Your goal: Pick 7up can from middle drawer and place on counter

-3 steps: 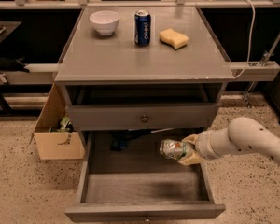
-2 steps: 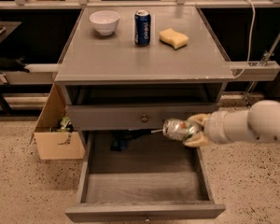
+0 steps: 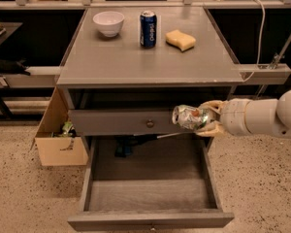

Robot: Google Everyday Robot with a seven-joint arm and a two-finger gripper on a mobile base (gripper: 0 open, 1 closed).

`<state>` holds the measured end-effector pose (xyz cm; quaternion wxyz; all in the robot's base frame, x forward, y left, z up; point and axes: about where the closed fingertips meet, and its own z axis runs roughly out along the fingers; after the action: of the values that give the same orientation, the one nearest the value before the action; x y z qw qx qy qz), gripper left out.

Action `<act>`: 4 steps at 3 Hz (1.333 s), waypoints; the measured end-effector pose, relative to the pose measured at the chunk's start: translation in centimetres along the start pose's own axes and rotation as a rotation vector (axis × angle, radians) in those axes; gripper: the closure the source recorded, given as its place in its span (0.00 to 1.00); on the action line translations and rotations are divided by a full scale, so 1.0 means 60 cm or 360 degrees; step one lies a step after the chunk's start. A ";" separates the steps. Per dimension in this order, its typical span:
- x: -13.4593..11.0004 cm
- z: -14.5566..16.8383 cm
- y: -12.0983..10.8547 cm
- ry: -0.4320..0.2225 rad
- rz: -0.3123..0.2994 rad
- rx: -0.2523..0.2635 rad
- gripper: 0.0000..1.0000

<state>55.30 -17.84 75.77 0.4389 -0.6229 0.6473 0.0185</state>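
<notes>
My gripper [image 3: 207,117] is shut on the 7up can [image 3: 189,117], a dented green, white and silver can with a red spot, held on its side. It hangs in front of the closed top drawer, above the right part of the open middle drawer [image 3: 150,178], whose grey floor has a dark blue object at the back left. The counter [image 3: 150,57] is just above the can. My white arm [image 3: 262,116] comes in from the right.
On the counter stand a white bowl [image 3: 109,22], a dark blue can [image 3: 148,28] and a yellow sponge [image 3: 180,39]. A cardboard box [image 3: 58,135] sits on the floor left of the cabinet. A rail and cable run at the right.
My gripper has lifted the can up out of the middle drawer, from near the drawer's floor level to the height of the top drawer's front.
</notes>
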 end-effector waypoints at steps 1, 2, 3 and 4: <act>-0.028 -0.008 -0.048 -0.0015 -0.0035 0.0042 1.00; -0.082 -0.026 -0.137 -0.0037 -0.0133 0.0130 1.00; -0.105 -0.017 -0.199 -0.0062 -0.0139 0.0160 1.00; -0.103 0.016 -0.240 -0.0100 -0.0029 0.0133 1.00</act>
<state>66.66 -15.63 86.39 0.4848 -0.6091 0.6276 0.0070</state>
